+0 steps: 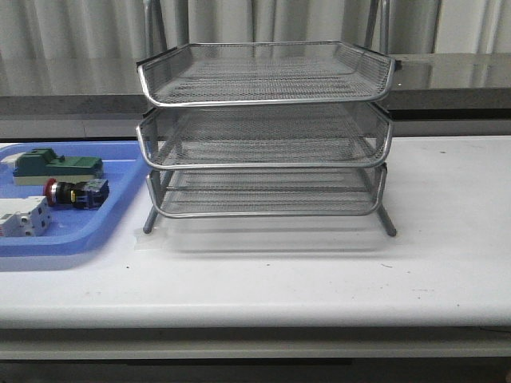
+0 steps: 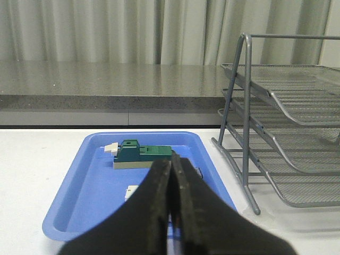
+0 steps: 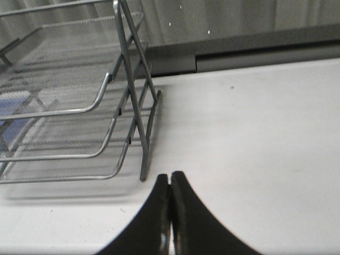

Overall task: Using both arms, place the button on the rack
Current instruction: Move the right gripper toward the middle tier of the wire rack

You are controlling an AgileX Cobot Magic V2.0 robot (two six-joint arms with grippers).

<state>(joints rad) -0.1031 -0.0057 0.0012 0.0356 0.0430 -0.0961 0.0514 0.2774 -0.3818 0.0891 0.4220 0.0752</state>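
Button in the blue tray, both grippers pressed closed

We see the button (image 1: pixel 73 193) lying on its side in the blue tray (image 1: pixel 120 209), red head pointing away from the rack (image 1: pixel 267 132). It sits between the green block (image 1: pixel 49 165), farther back in the tray, and the white block (image 1: pixel 24 218), nearer the front. The tray rests on the white table (image 1: pixel 335 271), just beside the rack on the robot's left.

We find the rack standing upright on the table, its three mesh tiers stepped one above another, and nothing shows on any of them.

From the left wrist view, the left gripper (image 2: pixel 171 175) has its fingers (image 2: pixel 154 202) pressed together with no gap between them and nothing held. It hangs above the near part of the blue tray, with the green block beyond its tips and a corner of the white block peeking out beside them; the button itself is hidden from this view.

From the right wrist view, the right gripper (image 3: pixel 170 183) likewise has its fingers touching along their length and holds nothing. It hangs over bare table just beside the rack's leg.
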